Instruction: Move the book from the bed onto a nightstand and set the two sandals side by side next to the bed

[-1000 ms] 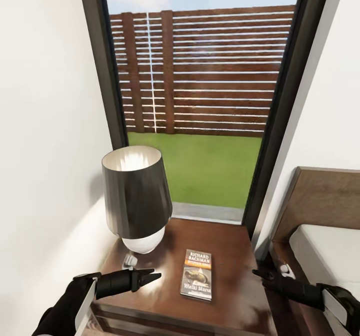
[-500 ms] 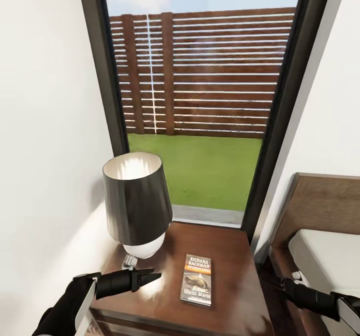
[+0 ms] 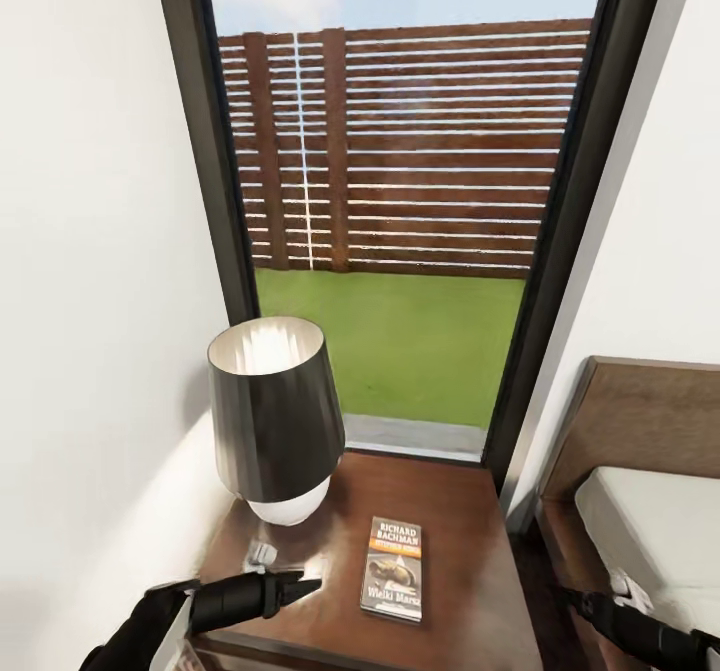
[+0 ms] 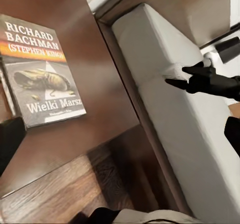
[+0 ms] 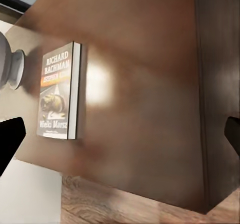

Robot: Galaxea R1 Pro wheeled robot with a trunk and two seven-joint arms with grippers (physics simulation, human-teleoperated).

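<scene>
- Far left of the head view: plain white wall (image 3: 90,251) from top to bottom.
- Lower left corner: the left gripper (image 3: 300,584) pokes in over the front edge of the nightstand (image 3: 470,541), its dark fingers standing wide apart, nothing between them.
- Just above it, the lamp (image 3: 272,413) stands on the nightstand's left rear part, dark shade over a white base.
- Centre, top to middle: the tall dark-framed window (image 3: 400,201), slatted brown fence and green grass beyond.
- Lower centre: the book (image 3: 394,569) lies flat on the glossy nightstand top, cover up, "RICHARD BACHMAN" readable, just right of the left gripper's tips and apart from them. The left wrist view has it too (image 4: 40,68).
- Right side, lower half: the bed (image 3: 650,531), brown headboard and light-grey mattress, beside the nightstand.
- Lower right corner: the right gripper (image 3: 575,599) sits low beside the bed's edge; in the right wrist view its fingertips (image 5: 10,139) stand wide apart, holding nothing.
</scene>
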